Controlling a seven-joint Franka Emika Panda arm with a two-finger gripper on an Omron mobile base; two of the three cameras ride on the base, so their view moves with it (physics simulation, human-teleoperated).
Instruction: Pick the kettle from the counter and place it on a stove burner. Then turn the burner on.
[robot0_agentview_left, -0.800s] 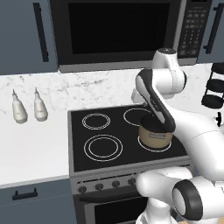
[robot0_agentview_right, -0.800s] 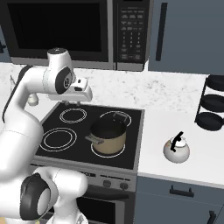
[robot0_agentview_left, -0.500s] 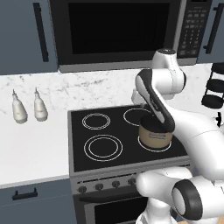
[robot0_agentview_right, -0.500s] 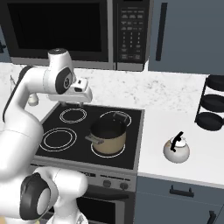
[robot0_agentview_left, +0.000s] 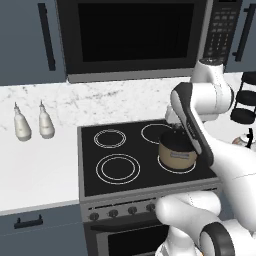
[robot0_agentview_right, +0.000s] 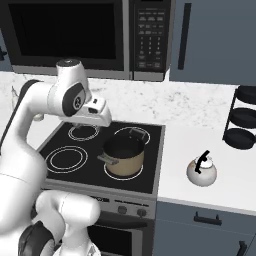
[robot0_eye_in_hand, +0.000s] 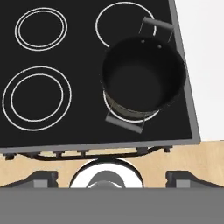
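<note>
Sitting mid-counter (robot0_agentview_right: 200, 142), kettle (robot0_agentview_right: 201, 170) well apart from pot (robot0_agentview_right: 123, 155), cooktop edge.

White floral kettle (robot0_agentview_right: 201, 171), tan pot (robot0_agentview_right: 123, 156), black cooktop (robot0_agentview_right: 150, 155).

White robot arm rises from its base, bends at a dark elbow, and reaches forward. Its tool (robot0_agentview_right: 101, 121) points straight down, jaws spread wide apart, with nothing held between them.
</note>
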